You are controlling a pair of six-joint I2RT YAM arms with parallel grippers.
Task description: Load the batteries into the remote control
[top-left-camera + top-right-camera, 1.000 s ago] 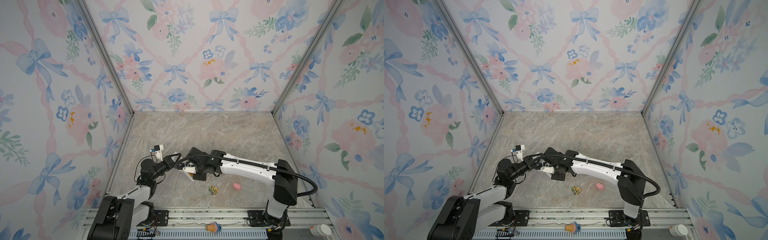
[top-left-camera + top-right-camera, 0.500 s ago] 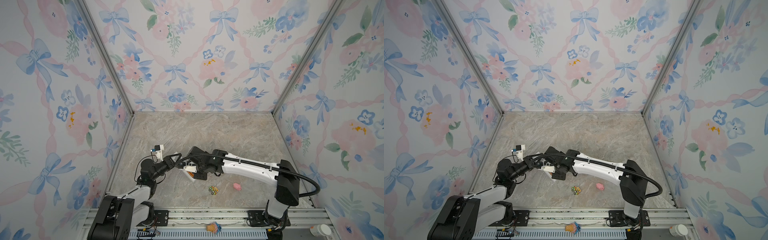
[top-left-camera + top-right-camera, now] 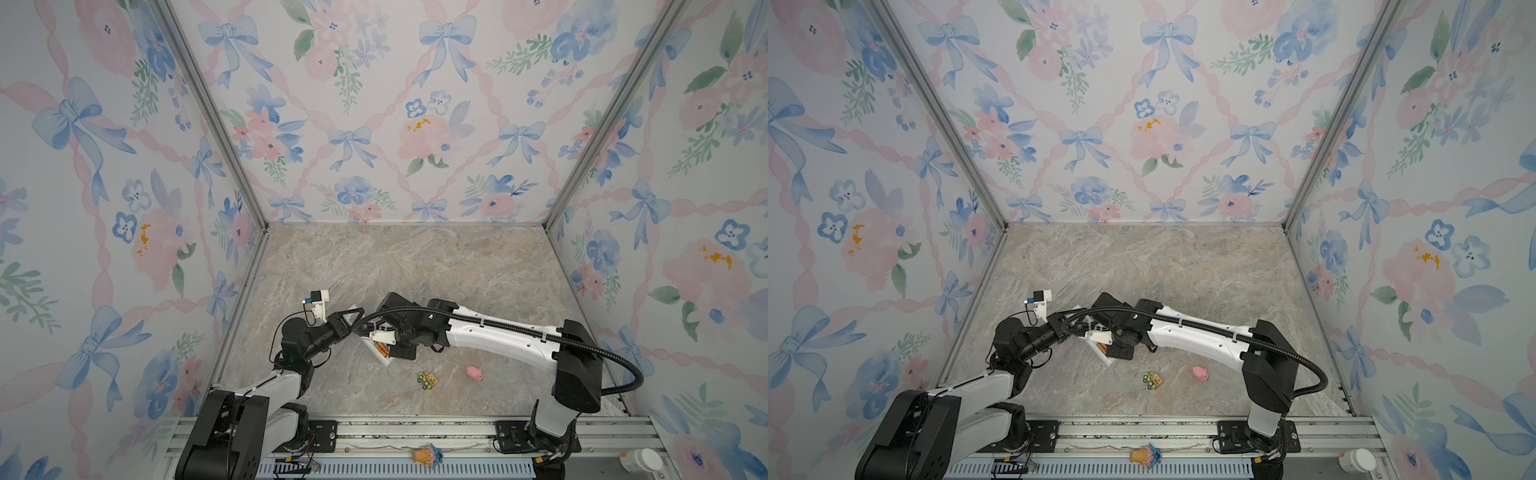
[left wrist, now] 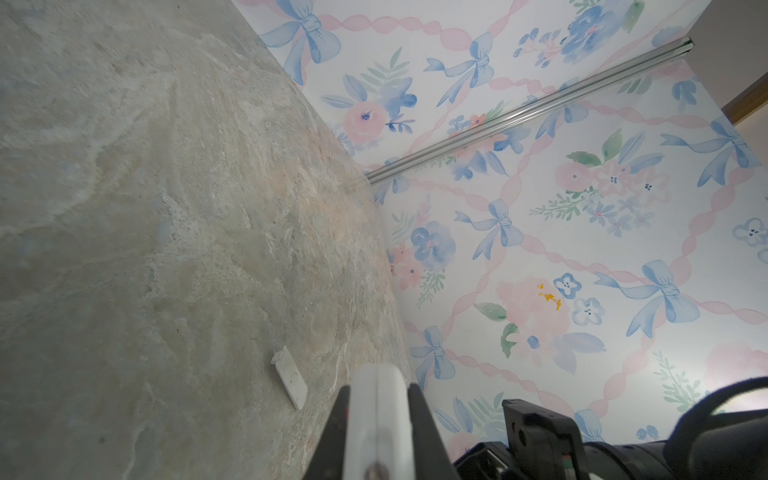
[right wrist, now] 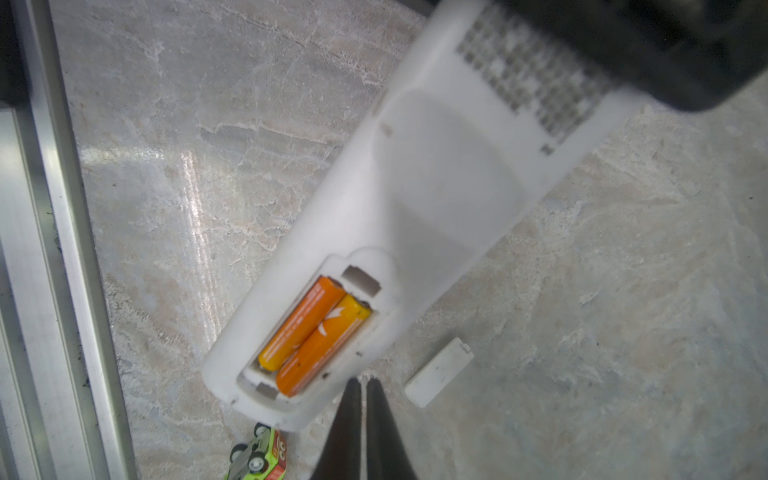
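So the left hand (image 4: 378,395) is clamped on the remote control (image 5: 415,199), a bit toward 8 o'clock of the worktop (image 3: 415,270) middle, back side up with both batteries (image 5: 311,336) sitting in the open bay. The right hand (image 5: 362,382) is pinched closed on nothing, tips just beside that end. The toy car (image 3: 427,380) is at 4 o'clock from the remote.

On the bench (image 3: 415,266), a white cover (image 5: 439,372) and a toy car (image 5: 259,457) are seen near the right end effector (image 5: 360,386); a pink pig (image 3: 473,372) is set farther off.
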